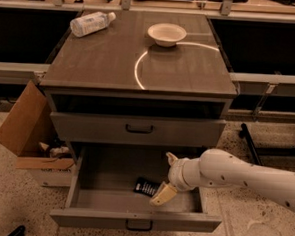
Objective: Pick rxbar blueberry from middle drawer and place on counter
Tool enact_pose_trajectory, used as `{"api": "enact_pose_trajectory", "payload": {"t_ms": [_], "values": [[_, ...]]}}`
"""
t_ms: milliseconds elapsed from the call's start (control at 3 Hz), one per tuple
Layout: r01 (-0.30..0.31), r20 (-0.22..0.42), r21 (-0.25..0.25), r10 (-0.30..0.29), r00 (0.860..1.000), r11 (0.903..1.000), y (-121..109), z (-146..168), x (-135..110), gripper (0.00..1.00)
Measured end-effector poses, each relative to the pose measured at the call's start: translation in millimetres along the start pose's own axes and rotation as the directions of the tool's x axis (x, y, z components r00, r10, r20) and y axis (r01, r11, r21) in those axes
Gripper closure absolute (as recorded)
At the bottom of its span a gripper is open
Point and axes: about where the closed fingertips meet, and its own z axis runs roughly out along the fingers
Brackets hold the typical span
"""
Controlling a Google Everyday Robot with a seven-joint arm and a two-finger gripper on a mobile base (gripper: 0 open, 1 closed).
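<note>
The rxbar blueberry (145, 186) lies flat in its dark wrapper on the floor of the open middle drawer (99, 167), right of centre. My gripper (166, 177) reaches into the drawer from the right, just right of the bar. It is open, with one finger (171, 158) up towards the back and the other finger (162, 195) low, overlapping the bar's right end. It holds nothing. The counter (106, 57) is the cabinet's glossy top with a bright arc mark.
A white bowl (166, 34) and a clear plastic bottle (91, 23) lying on its side sit at the back of the counter. The taller drawer (137, 129) above is closed. An open cardboard box (24, 127) stands left of the cabinet. A dark frame leg (250, 141) is at the right.
</note>
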Motion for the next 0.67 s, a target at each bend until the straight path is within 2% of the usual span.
{"api": "enact_pose_trajectory", "payload": {"t_ms": [333, 667], "values": [[-0.001, 0.0, -0.002, 0.001, 1.0, 1.0, 1, 0, 0, 0.0], [-0.015, 0.002, 0.009, 0.015, 1.0, 0.9998, -4, 15, 6, 0.0]]}}
